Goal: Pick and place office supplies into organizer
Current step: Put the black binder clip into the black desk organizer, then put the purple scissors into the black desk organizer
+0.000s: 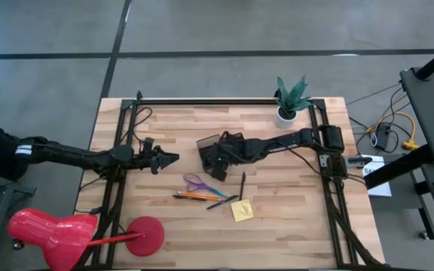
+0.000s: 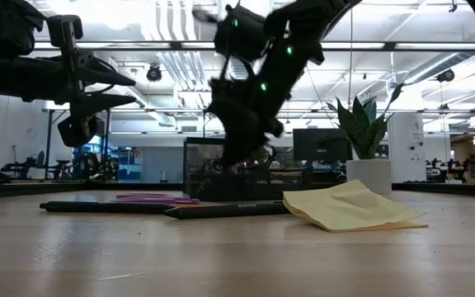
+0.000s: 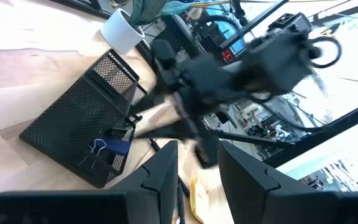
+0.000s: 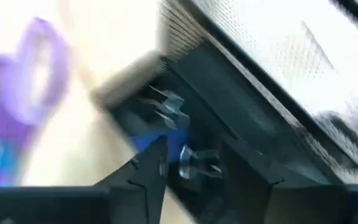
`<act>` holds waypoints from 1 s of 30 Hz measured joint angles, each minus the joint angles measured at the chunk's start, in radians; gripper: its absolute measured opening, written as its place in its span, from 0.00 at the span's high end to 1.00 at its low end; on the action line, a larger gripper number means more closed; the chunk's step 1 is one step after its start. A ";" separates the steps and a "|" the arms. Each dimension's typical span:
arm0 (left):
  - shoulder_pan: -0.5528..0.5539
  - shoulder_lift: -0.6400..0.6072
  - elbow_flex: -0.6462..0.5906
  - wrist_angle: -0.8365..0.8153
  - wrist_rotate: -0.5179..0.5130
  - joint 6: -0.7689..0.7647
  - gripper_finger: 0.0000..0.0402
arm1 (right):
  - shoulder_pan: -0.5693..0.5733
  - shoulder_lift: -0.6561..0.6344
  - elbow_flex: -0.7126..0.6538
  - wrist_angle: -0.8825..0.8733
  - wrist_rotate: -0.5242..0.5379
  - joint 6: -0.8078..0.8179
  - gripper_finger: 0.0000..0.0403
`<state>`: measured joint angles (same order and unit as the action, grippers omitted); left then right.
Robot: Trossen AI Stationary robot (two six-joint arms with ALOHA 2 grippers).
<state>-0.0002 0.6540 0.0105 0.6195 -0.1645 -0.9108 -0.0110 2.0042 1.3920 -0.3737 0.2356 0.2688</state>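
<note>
The black mesh organizer (image 1: 211,145) stands at the table's middle; a blue binder clip (image 3: 114,147) lies in its low compartment and also shows in the right wrist view (image 4: 166,134). My right gripper (image 1: 217,165) points down over that compartment, its fingers (image 4: 145,177) open above the clip (image 2: 246,144). My left gripper (image 1: 173,158) hangs open and empty in the air left of the organizer (image 3: 197,177). Purple scissors (image 1: 194,182), an orange pencil (image 1: 193,195), three dark pens (image 1: 222,202) and a yellow sticky-note pad (image 1: 241,210) lie flat on the table nearer the front.
A white pot with a green plant (image 1: 288,104) stands at the far right behind the organizer. A red desk lamp (image 1: 59,233) lies at the front left corner. Black frame rails (image 1: 119,188) run along both sides of the table.
</note>
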 joint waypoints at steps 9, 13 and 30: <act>0.000 0.000 0.000 0.000 0.000 0.000 0.75 | 0.003 0.011 0.009 0.030 -0.246 0.009 0.64; 0.000 0.000 0.000 0.000 0.000 0.000 0.75 | 0.009 0.011 0.009 0.026 -0.278 -0.025 0.65; 0.000 0.005 0.000 0.002 0.003 0.001 0.75 | 0.090 0.147 0.067 0.263 -0.233 -0.272 0.53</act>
<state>-0.0006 0.6585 0.0108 0.6211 -0.1619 -0.9100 0.0794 2.1513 1.4594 -0.1103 0.0021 -0.0035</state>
